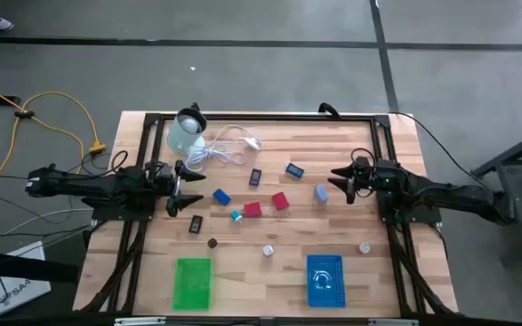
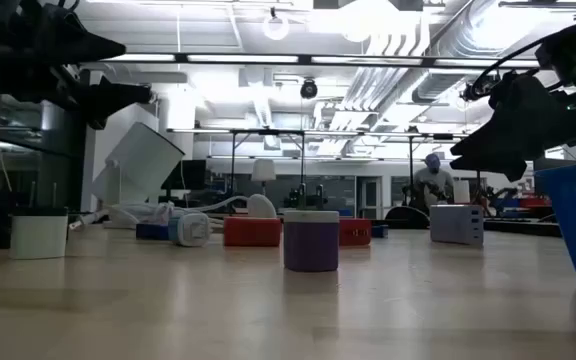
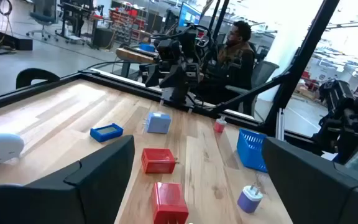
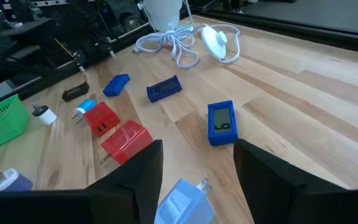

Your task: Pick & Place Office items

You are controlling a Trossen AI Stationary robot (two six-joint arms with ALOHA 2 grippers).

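The green basket [image 1: 193, 282] sits at 7 o'clock on the surface [image 1: 333, 149], the blue basket [image 1: 324, 280] at 5 o'clock; I can't tell what is inside. The office items [image 1: 252, 209] lie in the middle. The left gripper [image 1: 182, 188] hangs at 9 o'clock, jaws wide open. The right gripper [image 1: 343, 184] hangs at 3 o'clock over a pale blue plug [image 4: 185, 202], jaws open, holding nothing.

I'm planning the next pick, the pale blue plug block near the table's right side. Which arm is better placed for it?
Probably the right. Its claw hangs open right beside the pale blue plug block, which sits between its fingers in the right wrist view. The left claw, also open, is across the table.
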